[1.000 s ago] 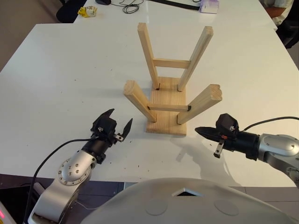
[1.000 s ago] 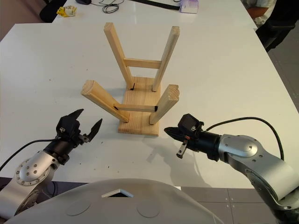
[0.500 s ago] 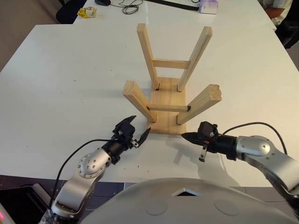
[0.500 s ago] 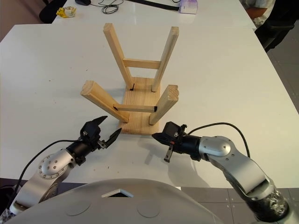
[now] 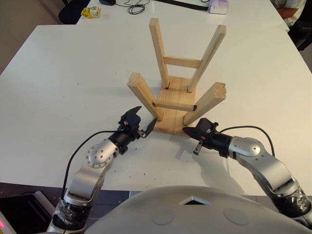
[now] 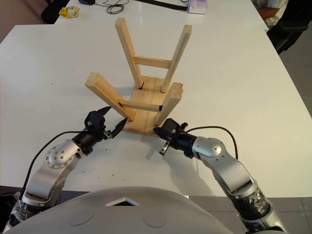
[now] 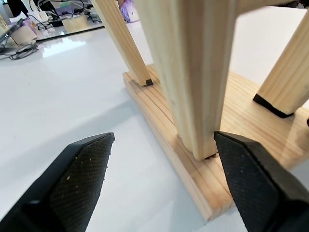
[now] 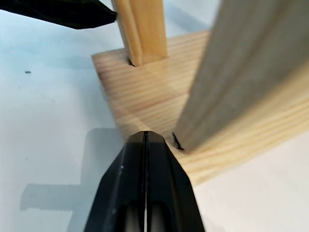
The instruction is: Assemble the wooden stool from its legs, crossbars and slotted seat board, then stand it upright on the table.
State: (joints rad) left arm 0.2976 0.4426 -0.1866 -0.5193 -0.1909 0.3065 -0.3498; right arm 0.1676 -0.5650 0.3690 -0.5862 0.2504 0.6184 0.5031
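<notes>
Wooden stool (image 5: pixel 171 92), assembled, legs up on the table (image 5: pixel 73 73), not yet righted.
Left gripper (image 5: pixel 145 118) was spread, seat board (image 5: pixel 165 126) corner just ahead; right gripper (image 5: pixel 187 130) was closed, empty, at the opposite near corner. Righting likely needed firm holds low on the near legs (image 5: pixel 143 95) and slow tipping.

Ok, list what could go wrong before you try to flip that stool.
1. The right gripper is shut, its fingers' tip against the seat board's near corner. A push may slide the stool over the table rather than lift it.
2. The left gripper's open fingers are just short of the near-left leg's base. Levering there might loosen that joint.
3. Standing legs up, the stool could topple sideways.
</notes>
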